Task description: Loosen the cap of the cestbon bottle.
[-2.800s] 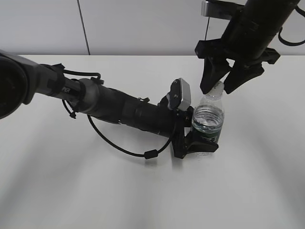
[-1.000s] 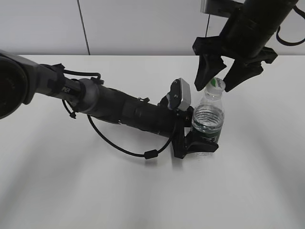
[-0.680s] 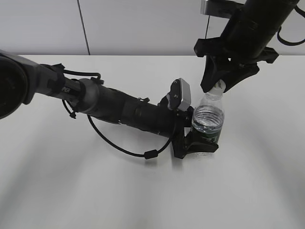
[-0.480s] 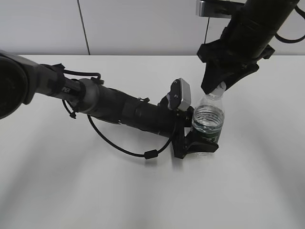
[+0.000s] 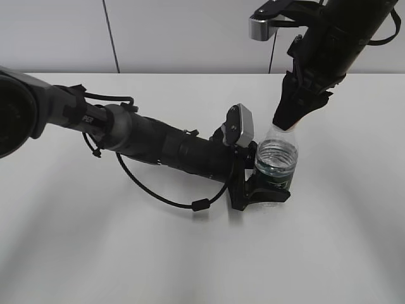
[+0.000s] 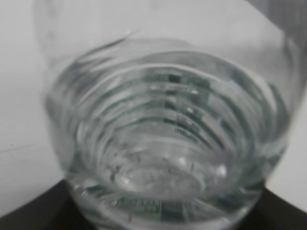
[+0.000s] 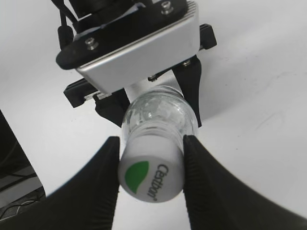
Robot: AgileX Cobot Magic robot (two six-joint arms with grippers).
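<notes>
In the exterior view the right gripper (image 5: 292, 118) hides the cap. The right wrist view shows its 2 fingers (image 7: 96, 184) closed on the cap (image 7: 150, 181), which reads "Cestbon" beside a green leaf. The cestbon bottle (image 5: 276, 162) stands upright on the white tabletop (image 5: 126, 253), its base clamped by the left gripper (image 5: 261, 190); label lettering is unreadable.

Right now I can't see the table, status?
Left gripper shut on bottle. Right gripper shut on cap. Nothing in the way.
</notes>
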